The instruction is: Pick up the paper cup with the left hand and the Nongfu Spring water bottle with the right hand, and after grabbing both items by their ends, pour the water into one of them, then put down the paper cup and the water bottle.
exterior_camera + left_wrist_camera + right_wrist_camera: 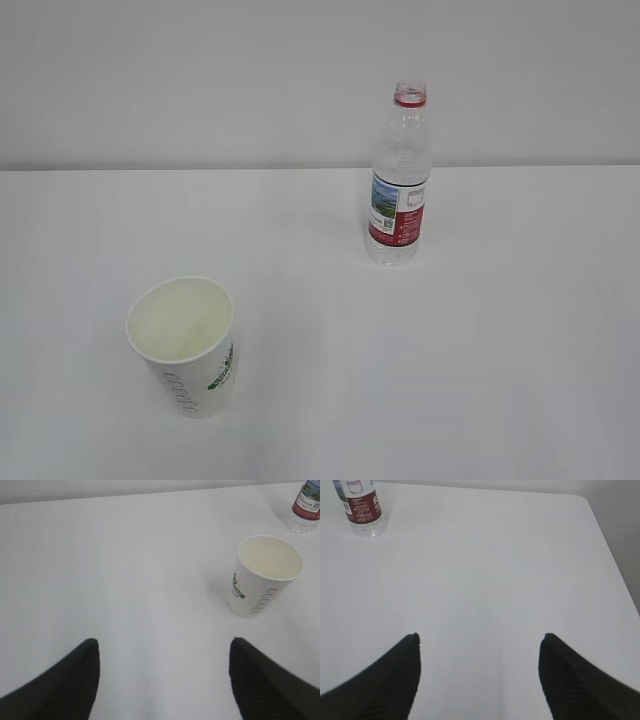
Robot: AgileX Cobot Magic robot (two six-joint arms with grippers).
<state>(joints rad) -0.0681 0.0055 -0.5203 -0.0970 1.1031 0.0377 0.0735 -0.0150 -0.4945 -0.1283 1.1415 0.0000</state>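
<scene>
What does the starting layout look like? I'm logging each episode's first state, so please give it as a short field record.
surface: white table
paper cup: upright, open top, near left of the exterior view, untouched
cup contents: looks empty
Nongfu Spring water bottle: upright, farther back and to the right, cap off, red neck ring showing
bottle and cup: apart, not touching
left gripper: open, holding nothing, cup ahead to its right
right gripper: open, holding nothing, bottle ahead to its left

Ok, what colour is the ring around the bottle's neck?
Red. The ring on the bottle sits just under its open mouth, clearest in the exterior view.
</scene>
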